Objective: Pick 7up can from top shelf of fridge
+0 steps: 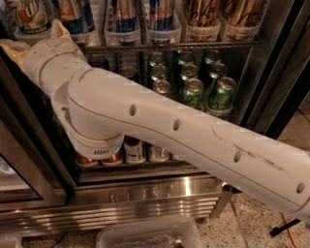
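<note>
The 7up can (pixel 30 14), whitish with green lettering, stands in a clear bin at the far left of the top shelf (pixel 169 46) of the fridge (pixel 271 72). My gripper (pixel 35 39) is at the upper left, just below and in front of that can. Its tan fingers (pixel 60 30) are spread apart with nothing between them. My white arm (pixel 160 126) crosses the view from lower right to upper left and hides part of the shelves.
Tall cans stand in clear bins (pixel 162 19) along the top shelf. Short green cans (pixel 193 92) fill the rack below. The fridge has a stainless-steel base (pixel 145 198). A clear plastic tub (pixel 145 235) sits on the floor in front.
</note>
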